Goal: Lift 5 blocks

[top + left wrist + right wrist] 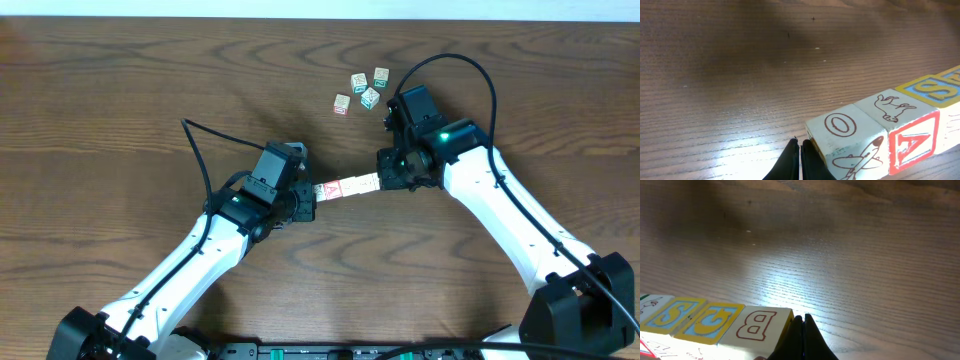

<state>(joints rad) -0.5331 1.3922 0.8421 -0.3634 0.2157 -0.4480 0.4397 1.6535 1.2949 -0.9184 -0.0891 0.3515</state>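
Observation:
A straight row of blocks (348, 186) spans the gap between my two grippers at the table's middle. My left gripper (311, 196) is shut, and its closed tips (800, 150) press sideways against the end block printed with an "O" (842, 131). Beside that come a dog block (890, 106) with a red "A" face (912, 145) and a yellow "S" block (932, 90). My right gripper (384, 180) is also shut, its tips (803, 325) against the "B" block (757, 325) at the other end. Whether the row touches the table I cannot tell.
Several loose alphabet cubes (362, 90) lie in a cluster at the back, just left of the right arm's wrist (415, 105). Bare wooden table (120, 120) surrounds the arms. A black cable (200, 150) loops over the left arm.

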